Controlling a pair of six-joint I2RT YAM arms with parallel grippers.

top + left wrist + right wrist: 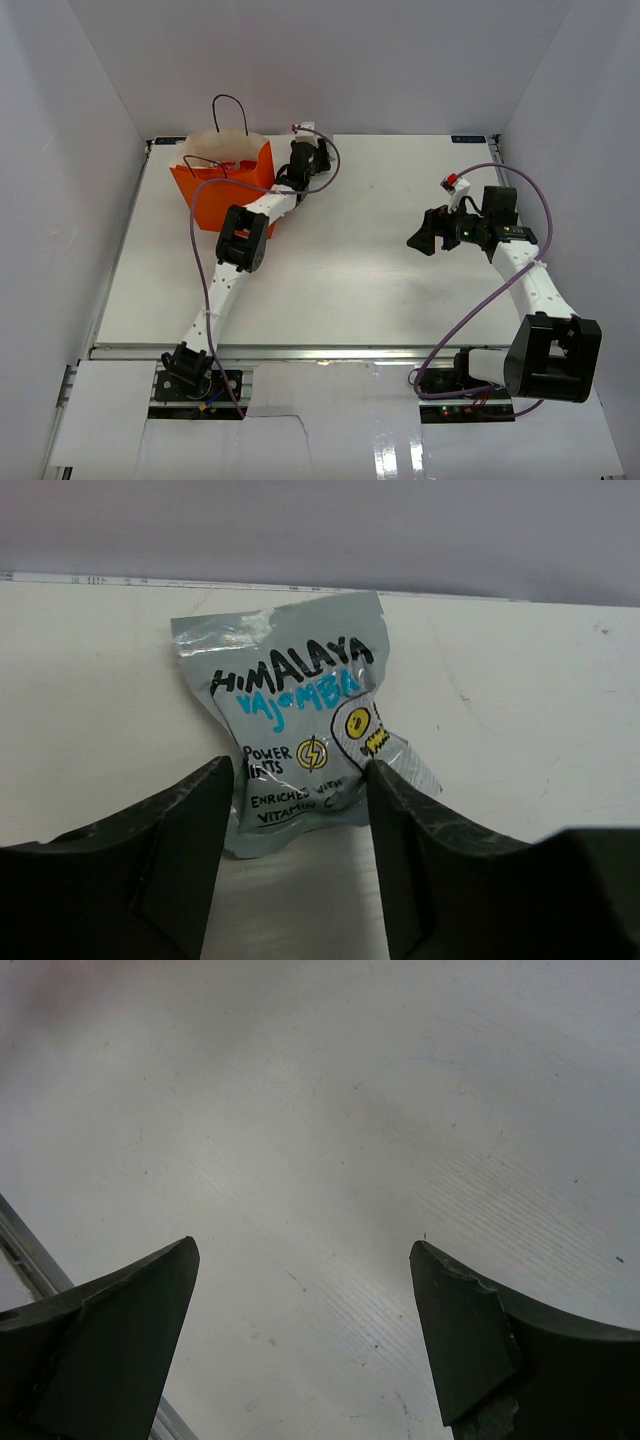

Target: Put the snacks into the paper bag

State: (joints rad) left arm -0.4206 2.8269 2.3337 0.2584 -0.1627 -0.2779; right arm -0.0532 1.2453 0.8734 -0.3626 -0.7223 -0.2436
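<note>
A pale blue snack packet (300,730) printed "Himalaya Vajomba" lies flat on the white table near the back wall. My left gripper (298,770) is open, low over the table, with one finger on each side of the packet's near end. In the top view the left gripper (312,152) is just right of the orange paper bag (225,190), and the packet is hidden under it. The bag stands upright at the back left with its black handles up; something red shows inside its mouth (238,161). My right gripper (421,240) is open and empty over bare table (303,1250).
The back wall runs close behind the packet (320,530). The table's metal edge rail (25,1250) shows at the lower left of the right wrist view. The left arm's purple cable (200,240) loops beside the bag.
</note>
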